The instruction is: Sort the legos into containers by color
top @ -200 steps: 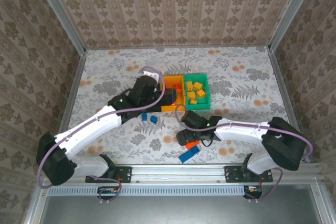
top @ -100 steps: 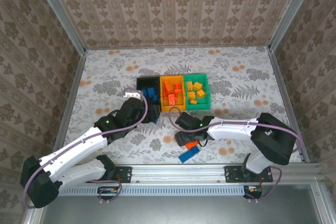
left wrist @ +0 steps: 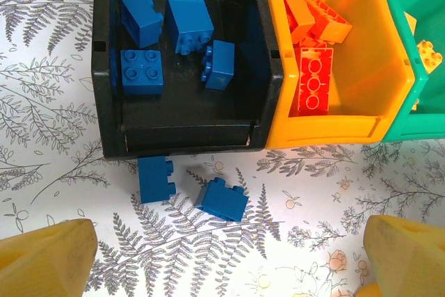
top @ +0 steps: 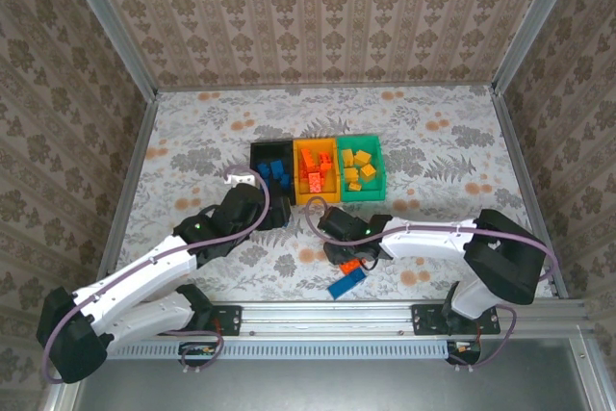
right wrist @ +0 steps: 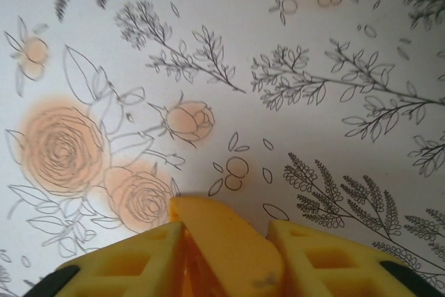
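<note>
Three containers stand side by side: the black bin (top: 272, 145) (left wrist: 181, 137) holds several blue legos, the orange-yellow bin (top: 316, 143) (left wrist: 327, 133) red-orange ones, the green bin (top: 361, 139) (left wrist: 410, 126) yellow ones. Two blue legos (left wrist: 154, 179) (left wrist: 222, 199) lie on the table just before the black bin. My left gripper (top: 270, 208) (left wrist: 226, 255) hangs open over them. My right gripper (top: 349, 252) (right wrist: 226, 231) is low on the table, shut on a yellow lego (top: 353, 264) (right wrist: 185, 269) that shows between the fingers.
A long blue lego (top: 346, 282) lies on the flowered cloth just near of the right gripper. Metal frame rails and patterned walls close in the table on three sides.
The left arm has drawn back from over the bins to just in front of the black bin. The right gripper has stayed at the yellow lego, shifting slightly left.
</note>
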Action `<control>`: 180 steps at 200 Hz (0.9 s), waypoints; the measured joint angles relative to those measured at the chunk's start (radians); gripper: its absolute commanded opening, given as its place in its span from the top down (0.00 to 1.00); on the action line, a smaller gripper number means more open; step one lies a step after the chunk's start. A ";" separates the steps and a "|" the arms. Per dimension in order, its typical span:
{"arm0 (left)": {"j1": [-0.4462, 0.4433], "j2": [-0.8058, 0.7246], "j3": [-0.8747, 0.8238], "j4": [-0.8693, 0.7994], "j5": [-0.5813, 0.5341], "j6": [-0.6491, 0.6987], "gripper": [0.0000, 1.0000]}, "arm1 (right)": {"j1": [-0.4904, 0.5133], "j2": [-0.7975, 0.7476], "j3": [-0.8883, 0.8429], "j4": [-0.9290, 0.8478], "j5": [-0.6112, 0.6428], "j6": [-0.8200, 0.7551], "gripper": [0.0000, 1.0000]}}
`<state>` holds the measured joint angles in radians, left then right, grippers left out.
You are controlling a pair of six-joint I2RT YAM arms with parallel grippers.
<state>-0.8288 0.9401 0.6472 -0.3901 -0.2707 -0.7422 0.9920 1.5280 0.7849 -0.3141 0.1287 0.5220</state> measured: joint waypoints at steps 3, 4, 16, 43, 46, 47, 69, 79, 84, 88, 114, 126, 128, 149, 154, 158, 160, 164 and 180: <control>0.000 0.000 -0.001 0.000 0.000 0.000 0.00 | 0.000 -0.003 0.000 0.001 0.002 0.001 0.67; 0.000 0.000 -0.001 0.000 0.000 0.000 0.00 | 0.000 -0.005 0.000 0.001 0.003 0.001 0.68; 0.003 -0.002 -0.006 0.001 0.000 0.000 0.00 | 0.000 -0.017 0.001 0.000 0.011 0.001 0.70; 0.008 -0.008 -0.026 0.001 0.001 0.000 0.00 | -0.024 -0.056 0.018 -0.002 0.022 -0.001 0.75; 0.008 -0.008 -0.028 0.000 0.001 0.000 0.00 | -0.029 -0.061 0.021 -0.001 0.023 -0.002 0.76; 0.008 -0.008 -0.029 0.000 0.001 0.000 0.00 | -0.032 -0.064 0.023 -0.001 0.023 -0.003 0.76; 0.012 -0.010 -0.039 0.000 0.005 0.000 0.00 | -0.080 -0.090 0.064 -0.005 0.023 -0.007 0.78; 0.012 -0.014 -0.043 0.001 0.008 0.000 0.00 | -0.107 -0.098 0.088 -0.007 0.024 -0.008 0.79; 0.012 -0.018 -0.045 0.000 0.010 0.000 0.00 | -0.124 -0.101 0.099 -0.007 0.023 -0.008 0.79; 0.012 -0.020 -0.046 0.000 0.012 0.000 0.00 | -0.137 -0.104 0.107 -0.007 0.023 -0.008 0.78; 0.012 -0.044 -0.052 0.002 0.020 0.000 0.00 | -0.258 -0.105 0.172 -0.006 0.022 -0.008 0.77; 0.012 -0.055 -0.058 0.002 0.023 0.000 0.00 | -0.311 -0.096 0.212 -0.007 0.022 -0.008 0.77; 0.012 -0.056 -0.059 0.002 0.024 0.000 0.00 | -0.320 -0.091 0.220 -0.007 0.022 -0.008 0.77; 0.012 -0.064 -0.070 0.001 0.031 0.000 0.00 | -0.397 -0.027 0.304 -0.001 0.024 -0.006 0.76; 0.012 -0.066 -0.073 0.001 0.032 0.000 0.00 | -0.413 -0.006 0.323 0.001 0.025 -0.006 0.76; 0.012 -0.068 -0.076 0.001 0.035 0.000 0.00 | -0.425 0.013 0.339 0.000 0.025 -0.006 0.76; 0.012 -0.068 -0.077 0.001 0.036 0.000 0.00 | -0.430 0.023 0.347 0.001 0.026 -0.006 0.76; 0.012 -0.069 -0.079 0.001 0.038 0.000 0.00 | -0.440 0.041 0.361 -0.002 0.025 -0.006 0.76; 0.012 -0.075 -0.089 0.001 0.043 -0.001 0.00 | -0.476 0.125 0.421 -0.008 0.026 -0.006 0.73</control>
<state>-0.8165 0.8654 0.5583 -0.3893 -0.2276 -0.7429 0.5163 1.6531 1.2060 -0.3225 0.1543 0.5163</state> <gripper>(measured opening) 0.997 0.253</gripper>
